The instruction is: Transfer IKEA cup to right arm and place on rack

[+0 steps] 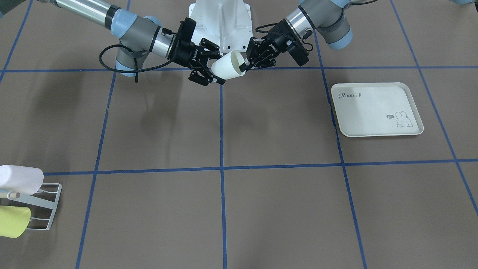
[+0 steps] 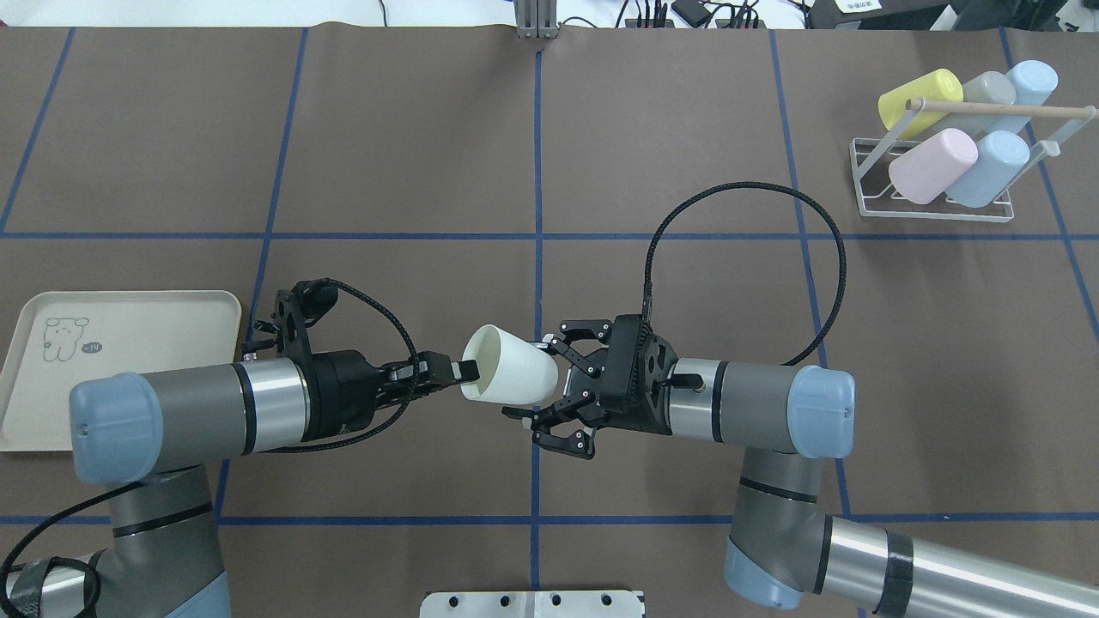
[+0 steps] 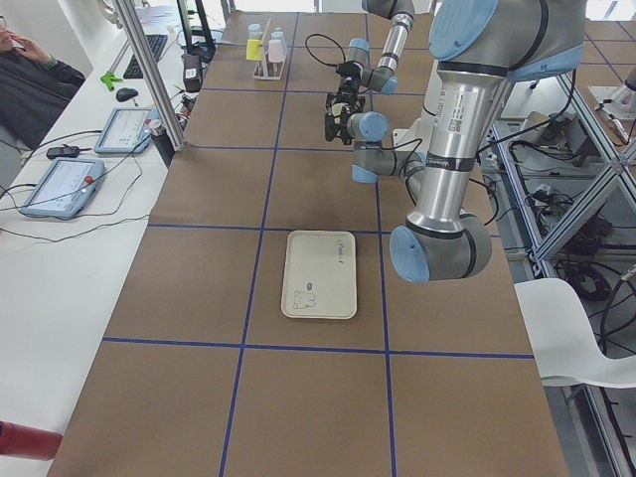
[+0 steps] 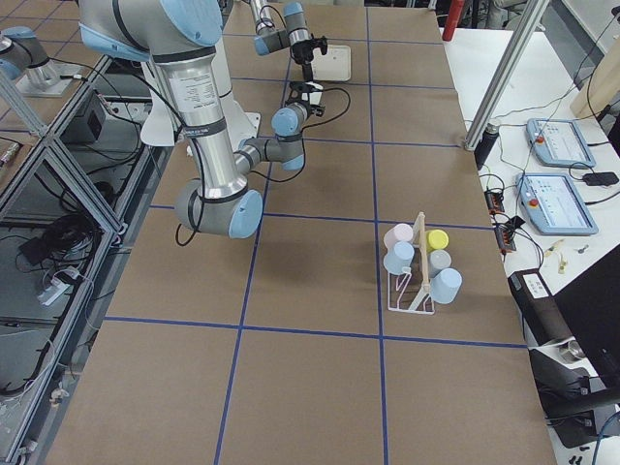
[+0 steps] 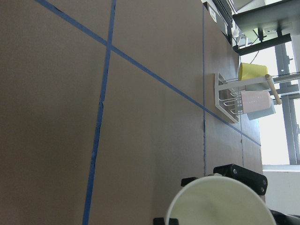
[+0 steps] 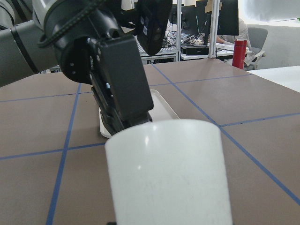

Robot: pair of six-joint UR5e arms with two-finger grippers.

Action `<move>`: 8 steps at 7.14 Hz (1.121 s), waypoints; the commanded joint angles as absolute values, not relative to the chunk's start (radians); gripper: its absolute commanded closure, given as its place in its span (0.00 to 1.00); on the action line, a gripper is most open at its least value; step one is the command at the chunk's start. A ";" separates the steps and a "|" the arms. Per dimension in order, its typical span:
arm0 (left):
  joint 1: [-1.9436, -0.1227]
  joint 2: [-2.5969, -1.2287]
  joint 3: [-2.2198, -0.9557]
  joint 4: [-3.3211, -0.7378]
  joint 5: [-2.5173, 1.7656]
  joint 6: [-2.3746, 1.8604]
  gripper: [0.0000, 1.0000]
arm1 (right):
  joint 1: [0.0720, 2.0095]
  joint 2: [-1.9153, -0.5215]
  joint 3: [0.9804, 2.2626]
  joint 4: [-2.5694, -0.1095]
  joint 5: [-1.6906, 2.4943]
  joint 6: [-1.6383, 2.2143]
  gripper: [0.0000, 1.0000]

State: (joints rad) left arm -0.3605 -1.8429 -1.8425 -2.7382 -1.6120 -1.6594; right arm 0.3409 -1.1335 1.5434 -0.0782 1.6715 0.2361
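Two arms meet nose to nose over the middle of the brown table. Far left sits the cream tray. Next to it the left arm reaches in slanting downward, and the left gripper is clamped tight on the rim of the white cup. That cup lies on its side in the air, clear of the table, mouth toward the left arm, base pointing right. There the right gripper has its jaws spread wide, straddling the closed end. The upper finger is close against the wall, the lower one stands off, so no grip there. Behind it comes the right arm, black cable looping above. Far right, at the far corner, stands the rack. Yellow, pink, grey and pale blue cups lean on it under its wooden rod, well apart from the grippers.
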 commanded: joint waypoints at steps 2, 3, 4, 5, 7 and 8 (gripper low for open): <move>-0.362 -1.842 -1.842 -2.738 -1.611 -1.645 0.00 | 0.342 -1.137 1.545 -0.078 1.671 0.236 0.76; -0.364 -1.841 -1.842 -2.738 -1.611 -1.644 0.00 | 0.345 -1.138 1.545 -0.077 1.671 0.235 0.82; -0.370 -1.833 -1.845 -2.738 -1.614 -1.643 0.00 | 0.348 -1.140 1.545 -0.078 1.669 0.235 0.82; -0.380 -1.810 -1.851 -2.737 -1.615 -1.619 0.00 | 0.369 -1.144 1.543 -0.099 1.669 0.233 0.82; -0.457 -1.687 -1.890 -2.693 -1.682 -1.510 0.00 | 0.449 -1.152 1.554 -0.287 1.678 0.226 0.82; -0.497 -1.627 -1.967 -2.551 -1.706 -1.426 0.00 | 0.507 -1.152 1.574 -0.404 1.681 0.218 0.82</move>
State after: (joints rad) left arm -0.4458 -1.6999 -1.9002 -2.6686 -1.6712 -1.5115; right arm 0.4444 -1.1507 1.5560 -0.2716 1.6770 0.2254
